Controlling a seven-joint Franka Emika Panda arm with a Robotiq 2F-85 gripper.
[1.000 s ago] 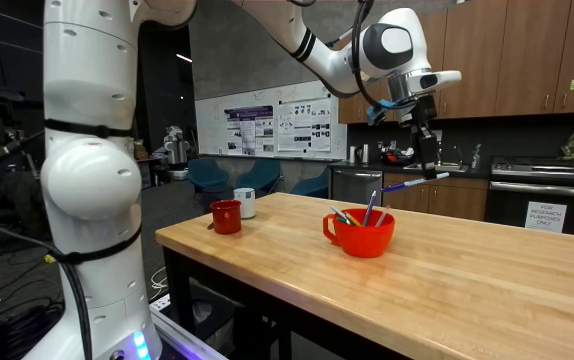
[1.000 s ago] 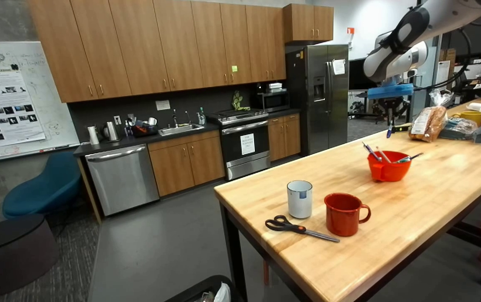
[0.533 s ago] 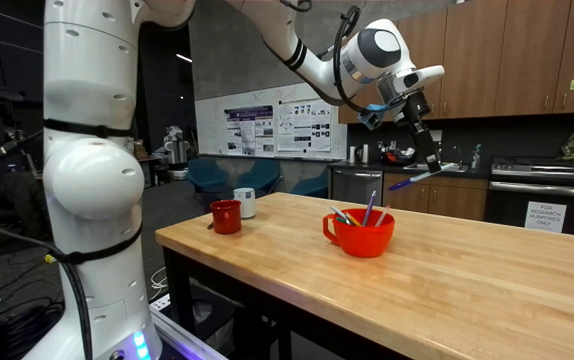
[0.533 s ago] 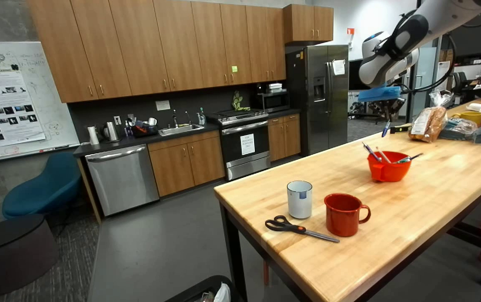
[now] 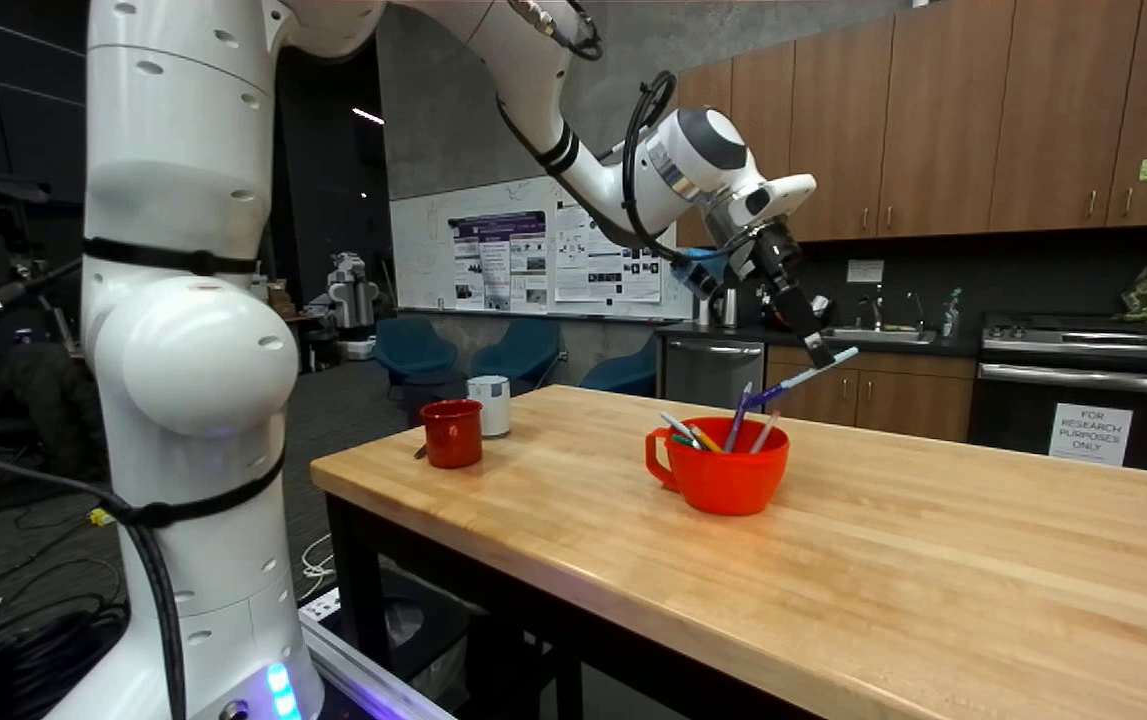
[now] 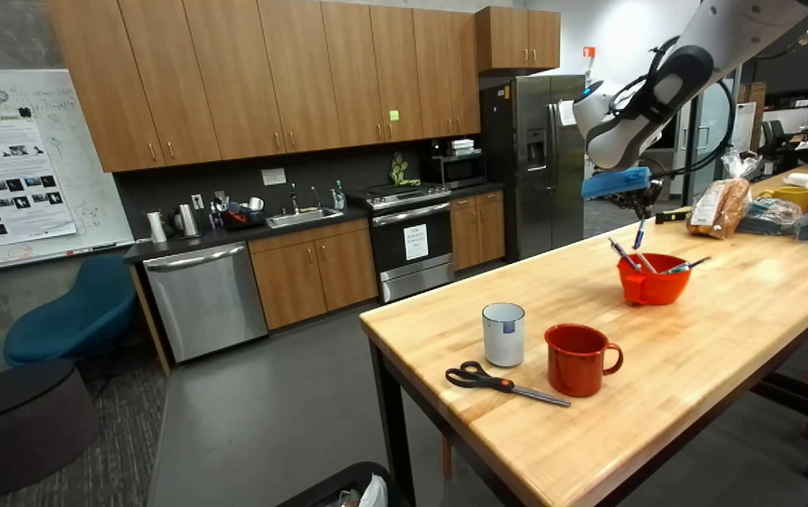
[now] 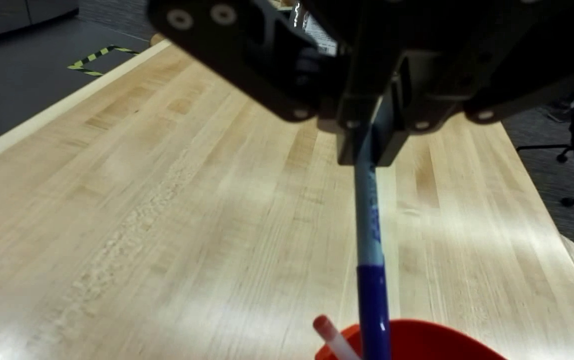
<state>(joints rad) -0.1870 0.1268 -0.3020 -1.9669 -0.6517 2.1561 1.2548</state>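
Gripper (image 7: pixel 369 152), one: fingers pressed onto a marker (image 7: pixel 370 235), pinching it by the pale barrel.

Marker, one: pale grey-blue with a purple end; held in the air at a tilt, purple end lowermost and to the left in an exterior view, just above an orange-red cup (image 5: pixel 733 485). Contact with the cup's contents: cannot be told.

Orange-red cup, one: wide, bowl-shaped, handle at the left in an exterior view; upright on the pale wood table (image 5: pixel 933 560). Contents: purple pen (image 5: pixel 735 428), leaning; red-ended pen (image 7: pixel 336 341); yellow pen (image 5: pixel 703 438); further pens (image 5: pixel 678 426), bunched, number unclear.

Table's near end, in an exterior view: dark red mug (image 6: pixel 576 362), handle to the right; white cup (image 6: pixel 504 338), dark-rimmed, upright, to its left and apart from it; scissors (image 6: pixel 506 385), black-handled, lying to the near side of both, blades pointing right.

Far right, in an exterior view: bagged loaf (image 6: pixel 719 208), on the table.

Beyond the table: stove (image 6: pixel 389 243), paper sign (image 6: pixel 415 242) on its front; steel refrigerator (image 6: pixel 537 190) to its right; wooden cabinets (image 6: pixel 291 77) above.
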